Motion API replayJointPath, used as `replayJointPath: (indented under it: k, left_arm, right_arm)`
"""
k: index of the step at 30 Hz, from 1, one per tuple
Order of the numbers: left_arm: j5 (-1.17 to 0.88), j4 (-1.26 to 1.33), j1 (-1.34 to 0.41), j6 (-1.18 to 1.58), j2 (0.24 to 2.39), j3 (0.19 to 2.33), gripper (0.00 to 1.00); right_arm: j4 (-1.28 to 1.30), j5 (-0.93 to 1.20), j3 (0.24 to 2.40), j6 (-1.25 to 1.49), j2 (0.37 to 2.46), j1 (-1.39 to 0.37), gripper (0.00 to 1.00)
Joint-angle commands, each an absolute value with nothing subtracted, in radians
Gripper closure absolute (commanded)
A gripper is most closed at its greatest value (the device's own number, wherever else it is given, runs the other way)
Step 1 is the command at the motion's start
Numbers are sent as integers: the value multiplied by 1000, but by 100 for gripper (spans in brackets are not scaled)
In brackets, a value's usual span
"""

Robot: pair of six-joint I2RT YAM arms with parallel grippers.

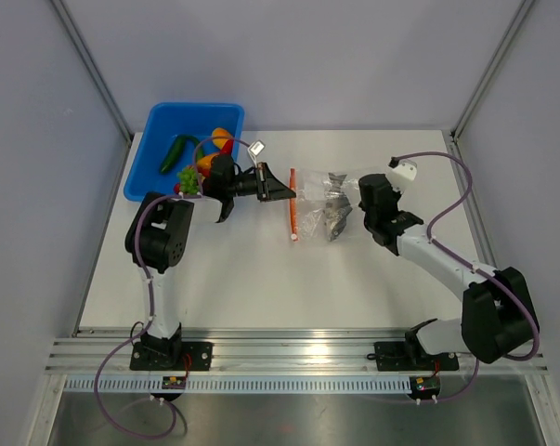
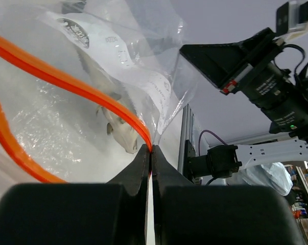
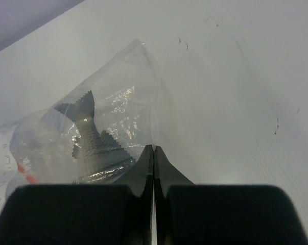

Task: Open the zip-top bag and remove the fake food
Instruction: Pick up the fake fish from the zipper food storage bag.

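The zip-top bag (image 1: 321,206) hangs above mid-table, clear and crinkly, its orange zip strip (image 1: 293,206) facing left. My left gripper (image 1: 291,195) is shut on that strip (image 2: 92,92), pinching one lip at the fingertips (image 2: 151,151). The mouth gapes, and the white label (image 2: 118,48) shows. My right gripper (image 1: 361,212) is shut on the bag's opposite clear edge (image 3: 154,102), with the plastic pinched at its tips (image 3: 154,148). A grey toy fish (image 3: 92,145) of the fake food is inside the bag (image 1: 335,216). Other fake food sits in the blue tub: cucumber (image 1: 176,152), orange pepper (image 1: 220,139), green grapes (image 1: 188,182).
The blue tub (image 1: 159,121) stands at the table's back left, just behind my left arm's wrist. My right arm (image 2: 261,66) fills the upper right of the left wrist view. Grey walls enclose the table on three sides.
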State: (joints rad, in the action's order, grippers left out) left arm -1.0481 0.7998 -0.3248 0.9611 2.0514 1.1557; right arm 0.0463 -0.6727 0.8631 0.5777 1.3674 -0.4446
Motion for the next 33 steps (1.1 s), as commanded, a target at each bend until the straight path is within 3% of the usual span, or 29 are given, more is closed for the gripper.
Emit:
replayJointPath:
  k: [1, 8, 19, 26, 33]
  left_arm:
    - [-1060, 853, -308, 942, 2077, 1166, 100]
    - [-1052, 819, -308, 920, 2135, 1196, 100]
    - [-1054, 802, -308, 901, 2120, 1197, 100]
    - [-1000, 618, -334, 724, 2017, 1183, 100]
    - [-973, 545, -388, 710, 1983, 1210, 100]
  right_arm:
    - [92, -729, 936, 537, 1301, -483, 100]
    - [100, -733, 971, 523, 1267, -561, 100]
    - [-11, -767, 859, 489, 1167, -569, 100]
    - [54, -861, 819, 525, 1250, -540, 100]
    - [35, -765, 810, 537, 1373, -427, 100]
